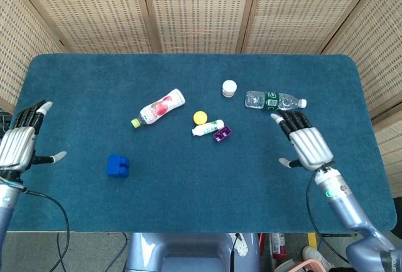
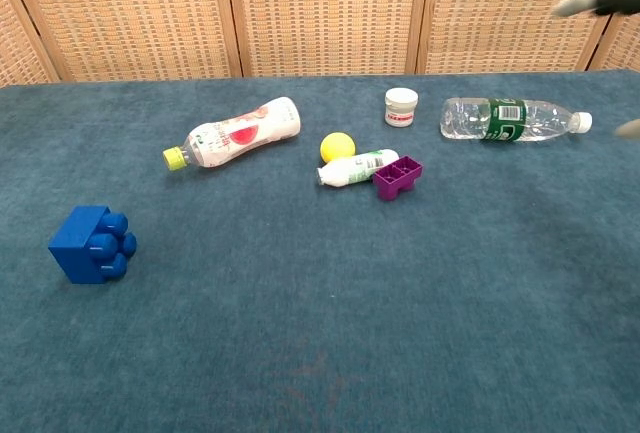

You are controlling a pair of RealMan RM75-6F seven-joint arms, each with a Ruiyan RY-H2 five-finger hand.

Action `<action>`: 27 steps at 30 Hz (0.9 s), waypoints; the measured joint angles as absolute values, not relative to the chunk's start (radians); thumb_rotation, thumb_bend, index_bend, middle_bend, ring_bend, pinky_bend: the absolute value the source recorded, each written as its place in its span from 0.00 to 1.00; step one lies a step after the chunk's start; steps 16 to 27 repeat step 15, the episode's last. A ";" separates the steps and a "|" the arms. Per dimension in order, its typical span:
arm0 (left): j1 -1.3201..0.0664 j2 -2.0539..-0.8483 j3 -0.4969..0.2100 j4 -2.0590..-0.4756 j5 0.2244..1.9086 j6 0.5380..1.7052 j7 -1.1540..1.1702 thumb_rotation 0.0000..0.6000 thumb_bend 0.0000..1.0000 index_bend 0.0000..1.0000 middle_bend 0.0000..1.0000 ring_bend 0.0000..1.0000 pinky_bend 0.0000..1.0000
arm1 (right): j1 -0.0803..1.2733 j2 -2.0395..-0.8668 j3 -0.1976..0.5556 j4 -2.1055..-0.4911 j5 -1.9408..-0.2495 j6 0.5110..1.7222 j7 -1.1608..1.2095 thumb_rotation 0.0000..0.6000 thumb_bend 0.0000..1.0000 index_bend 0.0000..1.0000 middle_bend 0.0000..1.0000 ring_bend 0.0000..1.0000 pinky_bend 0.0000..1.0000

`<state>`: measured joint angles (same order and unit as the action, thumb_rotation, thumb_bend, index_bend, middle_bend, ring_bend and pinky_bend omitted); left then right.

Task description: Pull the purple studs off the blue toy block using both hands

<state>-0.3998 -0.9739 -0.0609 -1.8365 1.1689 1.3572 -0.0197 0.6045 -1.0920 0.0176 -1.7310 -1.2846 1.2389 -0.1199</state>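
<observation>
Blue felt table (image 1: 188, 184) spreads before me. My left hand (image 1: 19, 143) and right hand (image 1: 308, 145) hang empty at its edges, fingers spread. Blue toy block (image 1: 117, 165) lies alone front-left; purple studs (image 1: 221, 134) seemingly touch the small white bottle (image 1: 208, 127) mid-table.

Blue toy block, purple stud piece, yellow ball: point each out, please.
blue toy block (image 2: 88, 244), chest view, on its front face.
purple stud piece (image 2: 397, 177), chest view, on its hollow upturned side.
yellow ball (image 2: 337, 146), chest view, at its centre.
</observation>
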 measured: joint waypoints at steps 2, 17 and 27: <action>-0.347 -0.973 -0.041 -1.836 1.204 1.410 -0.044 1.00 0.00 0.00 0.00 0.00 0.00 | 0.547 -1.091 -0.001 -1.695 -1.329 1.316 -0.097 1.00 0.00 0.00 0.00 0.00 0.00; -0.154 -1.081 0.043 -1.742 1.380 1.604 -0.013 1.00 0.00 0.00 0.00 0.00 0.00 | 0.241 -1.110 -0.083 -1.627 -1.428 1.581 -0.052 1.00 0.00 0.00 0.00 0.00 0.00; -0.154 -1.081 0.043 -1.742 1.380 1.604 -0.013 1.00 0.00 0.00 0.00 0.00 0.00 | 0.241 -1.110 -0.083 -1.627 -1.428 1.581 -0.052 1.00 0.00 0.00 0.00 0.00 0.00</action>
